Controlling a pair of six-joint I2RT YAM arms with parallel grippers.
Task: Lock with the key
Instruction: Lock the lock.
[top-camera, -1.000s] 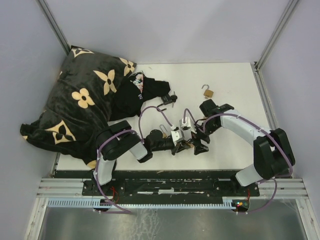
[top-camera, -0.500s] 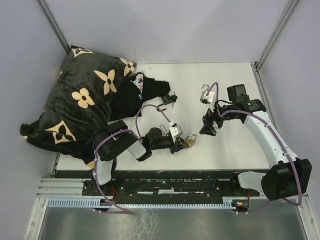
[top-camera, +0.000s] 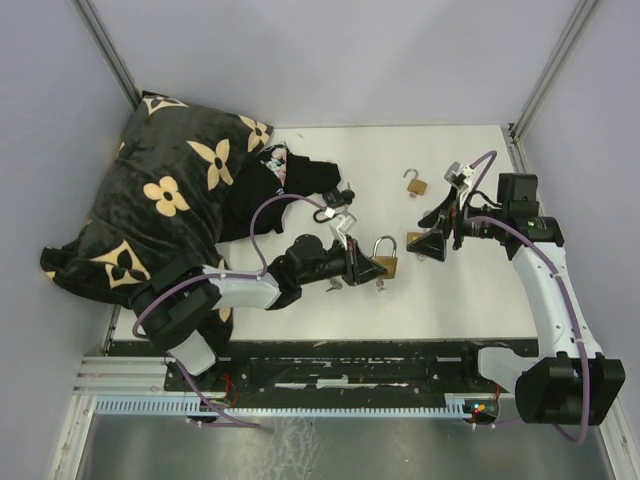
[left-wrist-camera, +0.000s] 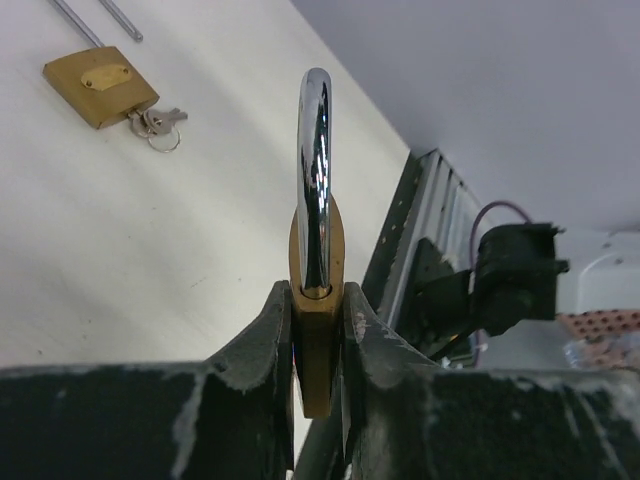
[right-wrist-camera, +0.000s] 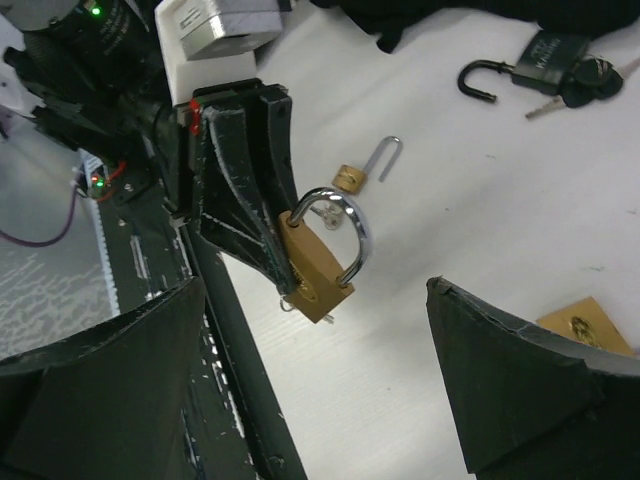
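Note:
My left gripper (left-wrist-camera: 317, 300) is shut on the body of a brass padlock (left-wrist-camera: 316, 250), holding it flat above the table with its chrome shackle (left-wrist-camera: 314, 150) toward the back. In the top view this padlock (top-camera: 384, 264) sits at the tip of the left gripper (top-camera: 366, 266). My right gripper (top-camera: 433, 240) stands open to the right of it, empty, facing the held padlock (right-wrist-camera: 318, 262). In the right wrist view the right gripper (right-wrist-camera: 320, 400) has its fingers wide apart. A second brass padlock (left-wrist-camera: 100, 85) lies flat on the table with keys (left-wrist-camera: 155, 125) on a ring beside it.
A small brass padlock (top-camera: 415, 184) with an open shackle lies at the back. A black padlock (right-wrist-camera: 545, 58) with keys lies near dark cloth (top-camera: 290, 185). Another small open padlock (right-wrist-camera: 352, 176) lies beyond the held one. A black flowered pillow (top-camera: 170, 195) fills the left.
The right gripper has drawn back to the right, away from the left gripper, with its jaws now wide. The left arm has risen and turned the brass padlock flat.

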